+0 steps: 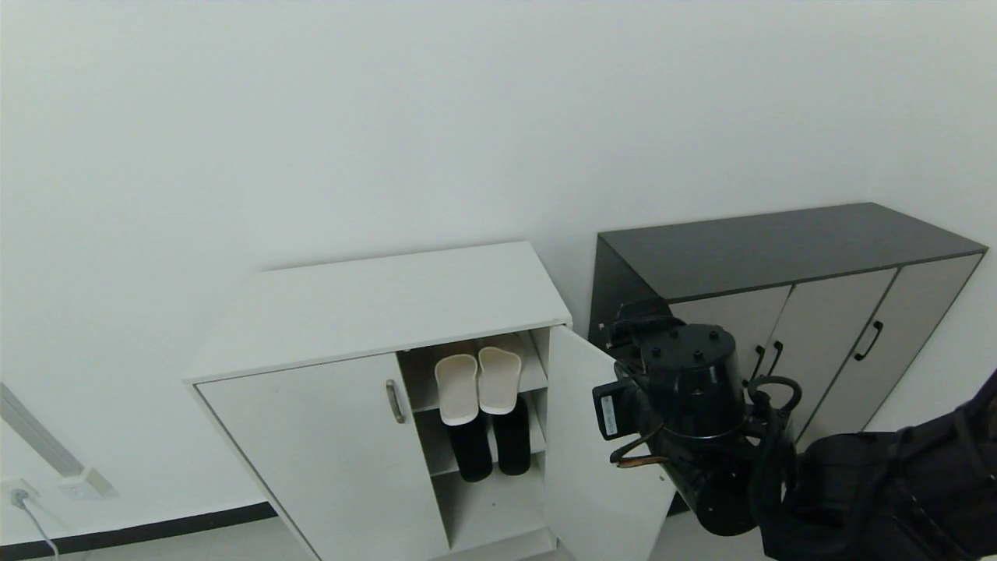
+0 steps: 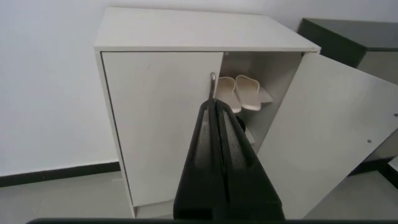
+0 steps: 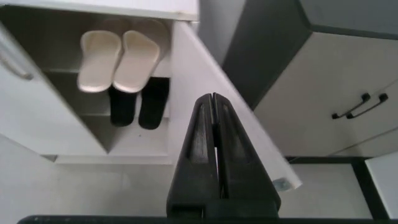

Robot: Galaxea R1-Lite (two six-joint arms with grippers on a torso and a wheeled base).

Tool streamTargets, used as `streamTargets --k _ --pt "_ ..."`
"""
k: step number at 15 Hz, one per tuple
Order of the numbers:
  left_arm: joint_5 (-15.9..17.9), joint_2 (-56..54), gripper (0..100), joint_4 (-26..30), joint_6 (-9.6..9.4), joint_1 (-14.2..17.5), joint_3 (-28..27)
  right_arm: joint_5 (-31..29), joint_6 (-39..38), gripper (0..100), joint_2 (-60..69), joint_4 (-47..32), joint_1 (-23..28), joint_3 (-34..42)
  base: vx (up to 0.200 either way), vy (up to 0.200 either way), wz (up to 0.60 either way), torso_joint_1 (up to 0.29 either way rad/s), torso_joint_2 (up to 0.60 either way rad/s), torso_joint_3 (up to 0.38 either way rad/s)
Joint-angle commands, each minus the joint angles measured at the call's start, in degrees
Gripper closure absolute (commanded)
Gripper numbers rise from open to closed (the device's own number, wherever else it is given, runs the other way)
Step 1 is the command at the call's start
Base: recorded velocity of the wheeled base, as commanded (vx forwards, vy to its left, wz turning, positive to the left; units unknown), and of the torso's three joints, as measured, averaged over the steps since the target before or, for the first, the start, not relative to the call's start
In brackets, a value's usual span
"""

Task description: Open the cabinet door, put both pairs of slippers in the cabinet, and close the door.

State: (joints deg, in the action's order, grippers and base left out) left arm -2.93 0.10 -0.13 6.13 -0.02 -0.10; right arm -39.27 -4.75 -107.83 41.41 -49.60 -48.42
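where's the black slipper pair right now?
Head view, centre: the black slippers sit on the middle shelf of the white cabinet, on the side with the open door, directly under the cream slippers on the top shelf.

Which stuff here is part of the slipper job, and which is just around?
Job: white cabinet, its open door, white slippers on the upper shelf, black slippers on the shelf below.
Just around: dark cabinet beside it, wall socket.

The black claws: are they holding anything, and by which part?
Nothing. The left gripper and right gripper are shut empty; the slippers lie inside the cabinet.
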Motion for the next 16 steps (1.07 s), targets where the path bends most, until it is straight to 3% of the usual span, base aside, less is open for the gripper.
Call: streamTargets --k 1,5,10,16 --pt "-0.1 0.0 100 0.0 -0.07 0.0 0.0 1.5 0.0 100 -1.1 1.0 2.0 0.0 0.000 0.000 0.00 0.000 0.00 0.000" --pt "0.0 0.0 100 0.0 -0.07 0.0 0.0 2.3 0.2 100 -1.2 2.2 4.4 -0.2 0.000 0.000 0.00 0.000 0.00 0.000" --pt "0.0 0.0 100 0.0 -0.07 0.0 0.0 2.4 1.0 100 -2.5 2.3 5.2 -0.4 -0.200 0.000 0.00 0.005 0.00 0.003" --pt "0.0 0.0 100 0.0 -0.07 -0.1 0.0 5.4 0.9 100 -5.2 1.7 12.0 -6.9 0.000 0.000 0.00 0.000 0.00 0.000"
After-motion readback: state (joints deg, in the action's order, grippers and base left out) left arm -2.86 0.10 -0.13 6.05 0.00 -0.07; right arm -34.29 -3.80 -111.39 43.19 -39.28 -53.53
